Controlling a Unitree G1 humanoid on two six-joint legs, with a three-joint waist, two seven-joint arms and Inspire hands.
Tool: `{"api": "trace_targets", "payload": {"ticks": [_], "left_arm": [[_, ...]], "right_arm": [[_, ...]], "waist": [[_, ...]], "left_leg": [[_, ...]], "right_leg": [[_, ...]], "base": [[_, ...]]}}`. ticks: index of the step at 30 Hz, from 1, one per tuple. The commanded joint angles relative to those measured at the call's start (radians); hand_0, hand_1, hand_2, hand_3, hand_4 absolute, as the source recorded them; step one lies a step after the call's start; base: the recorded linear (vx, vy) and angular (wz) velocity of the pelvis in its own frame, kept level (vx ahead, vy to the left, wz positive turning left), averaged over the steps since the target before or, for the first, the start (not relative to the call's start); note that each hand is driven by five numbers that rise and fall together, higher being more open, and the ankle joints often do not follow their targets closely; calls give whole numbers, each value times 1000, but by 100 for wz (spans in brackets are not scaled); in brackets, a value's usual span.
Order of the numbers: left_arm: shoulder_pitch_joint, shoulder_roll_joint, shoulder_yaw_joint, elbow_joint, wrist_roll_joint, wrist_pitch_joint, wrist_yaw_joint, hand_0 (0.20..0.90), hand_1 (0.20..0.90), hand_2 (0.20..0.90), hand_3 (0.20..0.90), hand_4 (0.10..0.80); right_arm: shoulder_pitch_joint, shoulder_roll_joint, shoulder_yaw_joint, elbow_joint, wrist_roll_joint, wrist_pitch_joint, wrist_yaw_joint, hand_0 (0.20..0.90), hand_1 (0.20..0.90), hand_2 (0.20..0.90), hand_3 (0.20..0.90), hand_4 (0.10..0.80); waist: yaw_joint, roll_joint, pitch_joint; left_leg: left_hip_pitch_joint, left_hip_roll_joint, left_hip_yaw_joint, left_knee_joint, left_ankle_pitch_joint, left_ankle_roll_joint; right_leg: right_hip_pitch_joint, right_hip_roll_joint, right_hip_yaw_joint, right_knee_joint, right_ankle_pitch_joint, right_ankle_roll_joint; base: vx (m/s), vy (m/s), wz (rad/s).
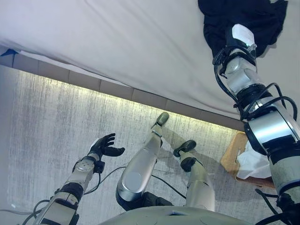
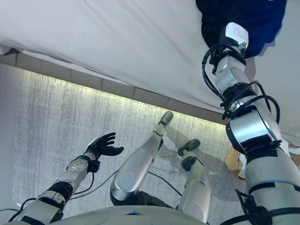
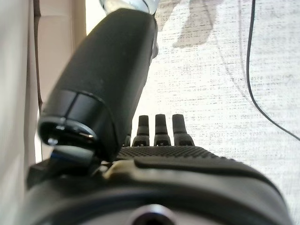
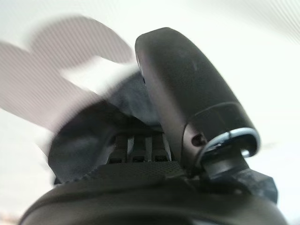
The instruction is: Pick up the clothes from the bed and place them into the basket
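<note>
A: Where is the dark garment point(image 1: 243, 14)?
B: Bunched in a crumpled heap on the white bed point(image 1: 117, 42), far side, to the robot's right. It looks black to navy, with loose folds hanging round its edges.

A: And the right hand point(image 4: 154, 140)?
B: Reached out over the bed and held open above that heap. In the right wrist view the thumb stands up in front and the fingers point(image 4: 133, 143) run forward over dark cloth. Their tips are hard to make out against it, but they are spread, not gripping.

A: The left hand point(image 1: 104, 146)?
B: Low over the pale carpet point(image 1: 56, 122), well apart from the bed, fingers straight and relaxed, holding nothing.

A: The basket point(image 1: 234, 157)?
B: A woven one on the floor beside the bed, at the robot's right, with white cloth point(image 1: 253, 164) already lying in it
</note>
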Motion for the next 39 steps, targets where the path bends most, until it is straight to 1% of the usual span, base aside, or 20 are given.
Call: {"api": "trace_targets", "payload": {"ticks": [1,2,3,4,7,8,9,12,16,18,20,21,22,23,27,32,35,37,38,39], "left_arm": [[84,64,-20,-22,-33,-39,-3,900,900,900,900,800],[84,72,-23,-34,-35,-34,-3,900,900,900,900,800],[86,78,-22,-46,-30,-26,-1,900,900,900,900,800],[88,80,-21,-49,-28,-24,-1,900,900,900,900,800],[93,91,-26,-62,-21,-12,6,900,900,900,900,800],[96,96,-28,-58,-20,-11,12,900,900,900,900,800],[99,96,-26,-55,-18,-14,16,900,900,900,900,800],[111,96,-12,-39,-4,-22,32,900,900,900,900,800],[126,97,21,-11,15,-28,41,900,900,900,900,800],[125,95,49,5,37,-4,39,900,900,900,900,800],[128,98,58,12,56,7,36,900,900,900,900,800],[135,97,65,20,72,26,32,900,900,900,900,800],[140,96,68,24,85,31,30,900,900,900,900,800],[148,95,66,32,100,36,28,900,900,900,900,800],[172,74,63,100,197,74,4,900,900,900,900,800],[151,24,40,182,253,75,7,900,900,900,900,800],[139,7,35,199,261,63,10,900,900,900,900,800],[123,-8,33,215,262,64,10,900,900,900,900,800],[111,-19,35,232,273,66,10,900,900,900,900,800],[107,-20,34,237,280,68,10,900,900,900,900,800]], "right_arm": [[-27,-98,78,56,29,106,160,900,900,900,900,800],[-26,-99,76,73,30,103,161,900,900,900,900,800],[-29,-100,71,82,29,89,137,300,300,300,200,100],[-30,-100,71,83,34,87,128,300,300,300,200,100],[-37,-96,59,75,89,41,31,300,300,300,200,100],[-49,-98,53,48,109,-9,-64,300,300,300,200,100],[-56,-102,53,22,104,-30,-111,300,300,300,200,100],[-71,-128,54,-113,118,-83,-253,300,300,300,200,100],[-58,-187,12,-340,148,-133,-376,300,300,300,200,100],[-33,-232,-52,-482,129,-135,-384,300,300,300,200,100],[-5,-265,-93,-551,99,-154,-403,300,300,300,200,100],[21,-297,-120,-610,90,-156,-394,300,300,300,200,100],[38,-310,-135,-634,87,-157,-394,300,300,300,200,100],[66,-333,-163,-672,83,-156,-388,300,300,300,200,100],[186,-428,-258,-803,125,-153,-343,300,300,300,200,100],[296,-492,-360,-872,143,-172,-344,300,300,300,200,100],[340,-505,-410,-904,167,-170,-371,300,300,300,200,100],[388,-515,-462,-934,179,-178,-392,300,300,300,200,100],[427,-527,-500,-951,188,-186,-404,300,300,300,200,100],[449,-531,-518,-958,189,-187,-400,300,300,300,200,100]], "waist": [[35,0,-14],[39,2,-14],[43,2,-14],[44,2,-14],[45,-4,-14],[39,-11,-14],[36,-15,-14],[15,-39,-14],[-23,-69,-14],[-50,-83,-14],[-69,-94,-26],[-90,-104,-61],[-97,-108,-75],[-114,-111,-103],[-195,-131,-241],[-288,-119,-366],[-320,-113,-403],[-355,-105,-428],[-388,-100,-445],[-395,-99,-450]], "left_leg": [[-6,-1,76,-25,-37,68],[-15,-5,68,-20,-37,68],[-26,-8,59,-10,-40,68],[-29,-9,58,-7,-40,68],[-37,-7,48,-3,-44,69],[-27,-1,41,-8,-46,68],[-19,2,38,-11,-48,67],[30,22,44,-37,-56,63],[130,49,70,-80,-68,58],[221,64,96,-109,-77,52],[284,74,115,-136,-83,47],[324,81,129,-157,-87,42],[342,86,136,-167,-88,39],[360,91,149,-184,-66,38],[495,116,212,-265,-63,19],[582,132,279,-344,-42,0],[604,136,299,-360,-41,-3],[622,143,325,-368,-45,-8],[634,146,344,-372,-49,-11],[639,148,351,-373,-51,-12]], "right_leg": [[12,-1,3,72,-2,17],[2,2,0,82,-7,13],[-8,6,-3,93,-12,11],[-10,6,-4,96,-13,10],[-18,17,-7,99,-10,13],[-13,27,-2,94,-3,15],[-6,30,1,90,1,17],[34,48,19,61,16,24],[114,69,57,16,19,25],[191,80,89,-22,18,26],[249,94,107,-65,18,26],[289,106,118,-105,15,24],[306,112,122,-121,14,23],[331,123,118,-161,35,16],[436,160,182,-267,42,12],[490,180,251,-317,43,5],[497,185,271,-330,44,1],[503,187,289,-342,47,0],[506,191,312,-357,54,-1],[509,192,320,-363,56,-1]], "base": [[-18,-89,12],[-15,-102,10],[-16,-96,9],[-20,-96,13],[-31,-105,10],[-44,-130,4],[-53,-146,0],[-57,-119,-10],[-51,-107,-25],[-13,-102,-33],[10,-115,-33],[30,-104,-26],[-22,-63,-21],[-3,-44,-23],[41,-60,-38],[-8,-41,-52],[-44,-50,-40],[-81,-82,-34],[-69,-86,-45],[-74,-112,-41]]}}
